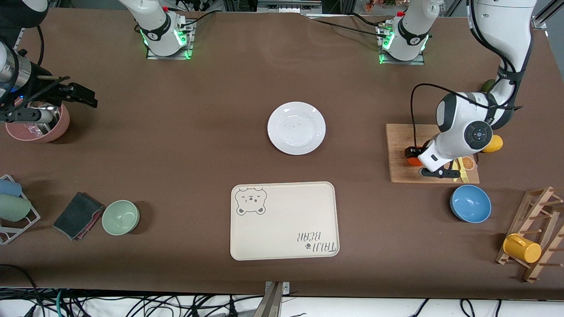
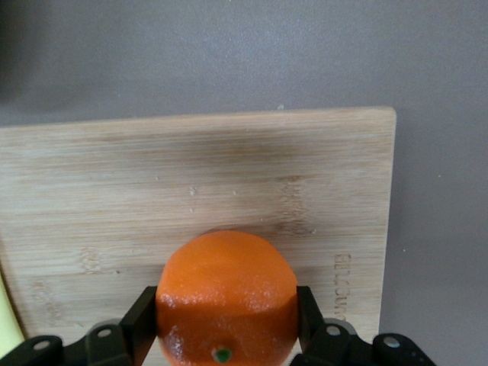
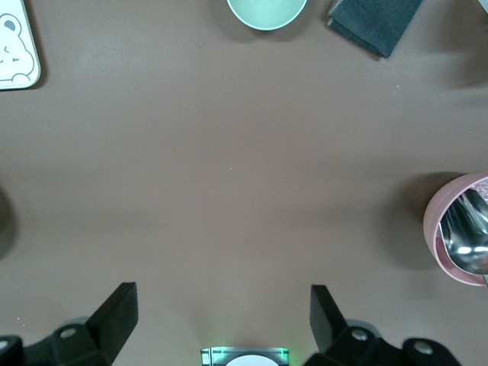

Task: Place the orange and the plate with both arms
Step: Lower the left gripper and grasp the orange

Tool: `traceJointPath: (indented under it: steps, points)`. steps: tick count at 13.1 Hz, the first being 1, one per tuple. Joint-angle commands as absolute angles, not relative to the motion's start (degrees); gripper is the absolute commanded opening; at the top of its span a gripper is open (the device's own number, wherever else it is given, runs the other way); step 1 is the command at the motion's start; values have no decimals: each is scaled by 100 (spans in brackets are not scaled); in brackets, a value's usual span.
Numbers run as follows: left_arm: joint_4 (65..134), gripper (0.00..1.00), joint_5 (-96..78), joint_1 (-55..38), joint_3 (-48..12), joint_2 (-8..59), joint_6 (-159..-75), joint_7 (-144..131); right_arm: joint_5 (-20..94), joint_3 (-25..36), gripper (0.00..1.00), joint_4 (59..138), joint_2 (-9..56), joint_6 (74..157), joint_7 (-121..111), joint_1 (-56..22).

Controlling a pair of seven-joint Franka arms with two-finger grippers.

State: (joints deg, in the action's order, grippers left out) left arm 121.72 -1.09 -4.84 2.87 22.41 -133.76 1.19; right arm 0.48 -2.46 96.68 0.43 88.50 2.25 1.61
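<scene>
Where writing can be read, it sits on the cream tray (image 1: 284, 221) nearest the front camera: a bear's face is printed in one corner, and in the corner diagonal from it the words "TAIJI BEAR" with a paw mark, upside down as the front view shows them. On the wooden cutting board (image 1: 398, 149) at the left arm's end of the desk (image 1: 211, 132), the left wrist view shows faint letters burnt along one short edge, too faint to spell out; the front view shows a printed orange slice and a yellow fork on that board.

The left gripper (image 2: 226, 328) is down on the board, its fingers (image 2: 137, 324) pinching the orange (image 2: 226, 293) from both sides. The front view shows only a sliver of the orange (image 1: 413, 160) under the wrist; the left wrist view shows its rounded top and green stem dot.

The plate (image 1: 296, 128) lies bare in the middle of the desk, farther from the front camera than the tray and well apart from the board.

The right gripper (image 3: 221, 313) waits above the desk at the right arm's end, fingers (image 3: 114, 313) spread wide with nothing between them. Its wrist view shows a spoon inside the pink bowl (image 3: 465, 229), as well as the green bowl (image 3: 267, 11), the dark folded cloth (image 3: 375, 23) and a corner of the tray.
</scene>
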Motion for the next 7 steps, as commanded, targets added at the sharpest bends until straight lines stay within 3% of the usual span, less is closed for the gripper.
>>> traceJointPath:
  steps: [1,4,7]
  points:
    - [12182,0,-176,-501,290,1962,-13264,385,141,-264,100,9606,62,8789,272,193]
    - [12120,0,-272,-510,-156,1302,-12657,528,141,-264,100,9598,62,8789,272,193]
    - [12120,0,-798,-693,-771,1187,-12656,73,141,-264,100,9598,62,8789,272,193]
